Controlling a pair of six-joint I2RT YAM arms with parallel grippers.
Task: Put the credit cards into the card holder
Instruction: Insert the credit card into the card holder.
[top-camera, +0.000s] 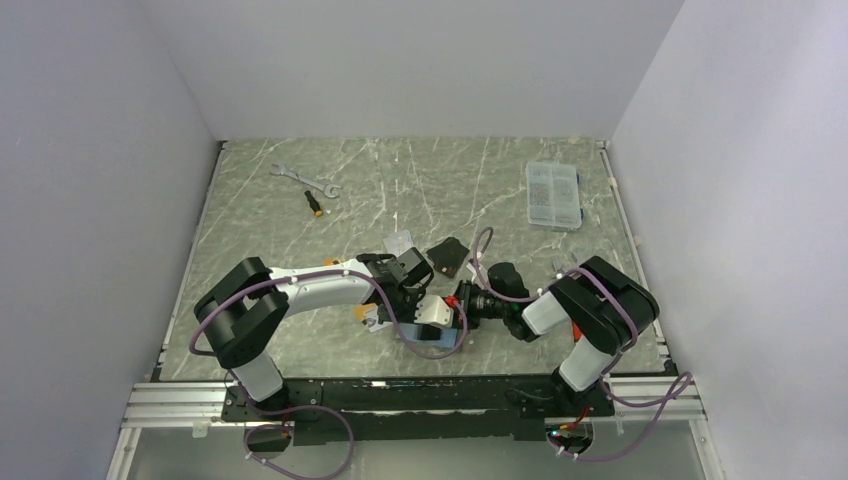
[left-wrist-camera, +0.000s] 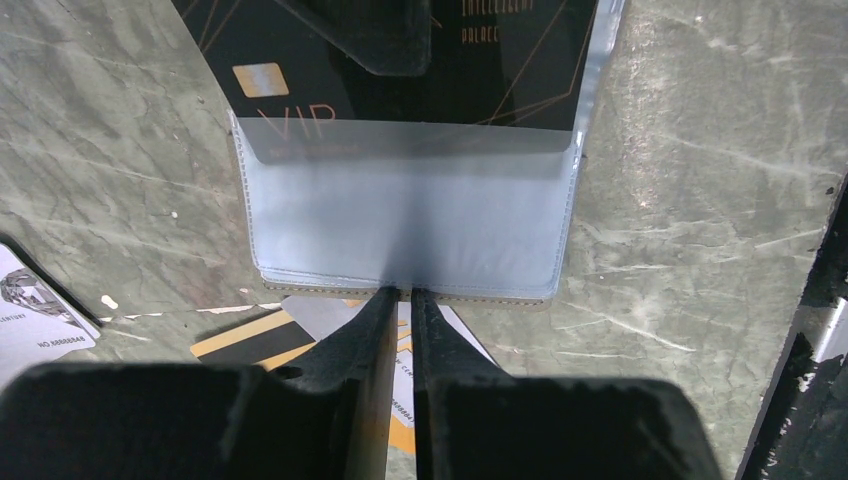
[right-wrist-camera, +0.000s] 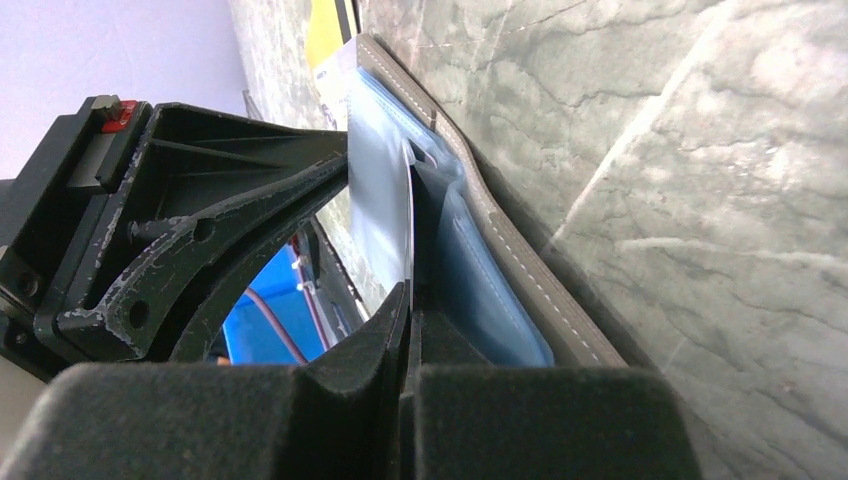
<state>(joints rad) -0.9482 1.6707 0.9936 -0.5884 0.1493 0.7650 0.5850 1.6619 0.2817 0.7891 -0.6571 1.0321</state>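
Note:
The card holder (left-wrist-camera: 405, 230) lies open on the table, a pale blue clear sleeve facing up over its grey cover (right-wrist-camera: 490, 240). My left gripper (left-wrist-camera: 401, 292) is slightly open at the sleeve's near edge. A black credit card (left-wrist-camera: 480, 70) marked VIP sits partly inside that sleeve. My right gripper (right-wrist-camera: 410, 290) is shut on this card, seen edge-on (right-wrist-camera: 410, 210), and one finger (left-wrist-camera: 375, 35) shows over it. A gold-orange card with a black stripe (left-wrist-camera: 250, 342) lies under the holder's edge. A silver card (left-wrist-camera: 25, 310) lies to the left. Both grippers meet at the holder (top-camera: 440, 322).
A wrench (top-camera: 305, 180) and a small black-orange tool (top-camera: 315, 203) lie at the back left. A clear compartment box (top-camera: 553, 194) stands at the back right. A black pouch (top-camera: 448, 255) lies just behind the grippers, a pale card (top-camera: 398, 243) beside it.

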